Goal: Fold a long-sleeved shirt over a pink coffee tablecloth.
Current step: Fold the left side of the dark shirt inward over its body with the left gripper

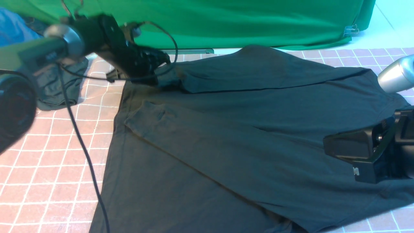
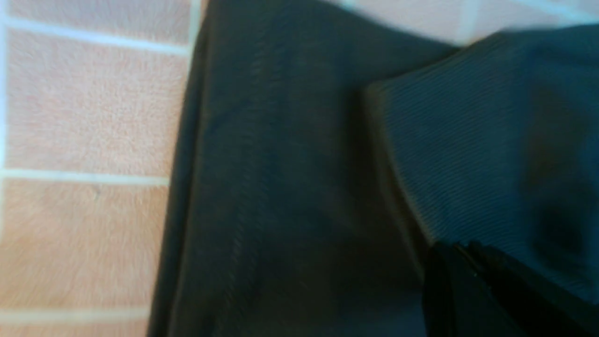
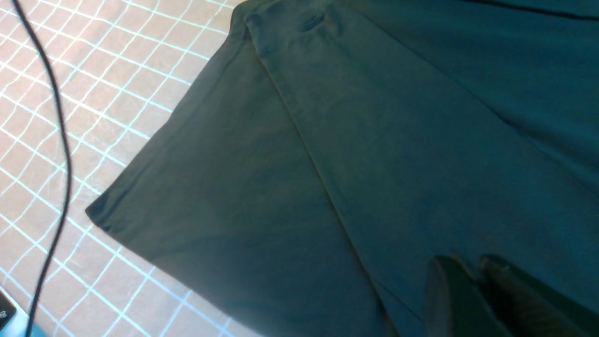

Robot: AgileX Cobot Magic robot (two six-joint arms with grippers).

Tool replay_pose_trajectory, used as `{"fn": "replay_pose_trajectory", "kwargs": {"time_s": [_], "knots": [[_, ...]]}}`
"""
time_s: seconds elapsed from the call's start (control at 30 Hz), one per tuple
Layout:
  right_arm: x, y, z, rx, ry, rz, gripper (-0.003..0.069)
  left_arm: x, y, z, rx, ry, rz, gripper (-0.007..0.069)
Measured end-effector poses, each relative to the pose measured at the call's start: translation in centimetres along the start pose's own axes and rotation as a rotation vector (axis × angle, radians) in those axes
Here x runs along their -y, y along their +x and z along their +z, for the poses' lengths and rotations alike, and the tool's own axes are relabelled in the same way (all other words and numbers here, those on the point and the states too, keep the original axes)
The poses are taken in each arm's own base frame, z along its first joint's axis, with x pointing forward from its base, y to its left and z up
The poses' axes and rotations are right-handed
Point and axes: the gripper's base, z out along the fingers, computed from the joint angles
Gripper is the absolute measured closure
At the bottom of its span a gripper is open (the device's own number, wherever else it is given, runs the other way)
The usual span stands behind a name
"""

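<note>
Left arm (image 1: 14,106): blurred and closest to the lens, it reaches from the tabletop's near-left toward the far-left, trailing a black cable (image 1: 77,136) over the cloth.
Left gripper (image 1: 155,69): fingers (image 2: 468,290) are pressed together at the ribbed sleeve cuff (image 2: 468,140), which runs right up into them and looks pinched.
Right gripper (image 1: 328,144): is raised over the shirt near the right edge; fingers (image 3: 444,290) are narrow, almost together, and whether cloth sits between them cannot be told.
Long-sleeved shirt (image 1: 226,145): spread flat from the middle to the right edge, reaching from far edge to near edge. Both sleeves are laid across the body, and a straight edge faces left.
Pink coffee tablecloth (image 1: 48,168): covers the tabletop and is bare along the left side.
Step in hand: probably lifting the far cuff end to fold it over.
Doing it well: raise only enough to clear the body, carry it level, and keep the lower layers from dragging; the right fingers could pin the cloth meanwhile.
Edges: the far sleeve lies close to the green cloth (image 1: 226,22) at the far edge, so avoid pulling that way.
Open room: bare cloth on the left and near-left. The dark grey garment (image 1: 61,84) and blue garment (image 1: 13,29) crowd the far-left corner, and the cable may snag.
</note>
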Motion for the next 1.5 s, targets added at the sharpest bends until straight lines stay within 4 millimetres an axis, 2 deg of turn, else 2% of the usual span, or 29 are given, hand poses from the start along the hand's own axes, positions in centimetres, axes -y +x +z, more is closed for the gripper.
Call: {"fn": "replay_pose_trajectory", "kwargs": {"time_s": [0.03, 0.1, 0.13, 0.2, 0.43, 0.67, 0.8, 1.1, 1.37, 1.5], "knots": [[0.0, 0.0, 0.0, 0.000, 0.000, 0.000, 0.0547, 0.1, -0.1, -0.2, 0.002, 0.001, 0.001, 0.0611], [0.0, 0.0, 0.0, 0.000, 0.000, -0.001, 0.0547, 0.8, -0.7, -3.0, 0.022, 0.016, 0.010, 0.0611], [0.0, 0.0, 0.0, 0.000, 0.000, -0.001, 0.0547, 0.9, -0.8, -3.4, 0.025, 0.018, 0.012, 0.0611], [0.0, 0.0, 0.0, 0.000, 0.000, -0.001, 0.0542, 1.5, -1.0, -5.9, 0.029, 0.028, 0.021, 0.0611], [0.7, 0.0, 0.0, -0.003, 0.079, -0.052, 0.0536, 2.3, -0.7, -10.1, -0.010, 0.037, 0.038, 0.0611], [1.9, 0.0, -0.2, -0.009, 0.205, -0.081, 0.0536, 2.4, 0.4, -12.0, -0.059, 0.034, 0.041, 0.0611], [2.5, -0.1, -0.3, 0.003, 0.277, -0.079, 0.0536, 1.8, 2.6, -12.4, -0.113, 0.018, 0.030, 0.0611], [3.2, -0.4, -0.6, 0.028, 0.365, -0.089, 0.0535, 1.3, 5.7, -14.8, -0.127, 0.022, 0.012, 0.0611], [3.6, -0.6, -0.8, 0.049, 0.413, -0.088, 0.0526, 0.7, 7.9, -15.4, -0.159, 0.016, -0.015, 0.0611], [3.7, -0.6, -0.8, 0.053, 0.418, -0.084, 0.0516, 0.4, 8.8, -15.1, -0.187, 0.005, -0.053, 0.0611]]}}
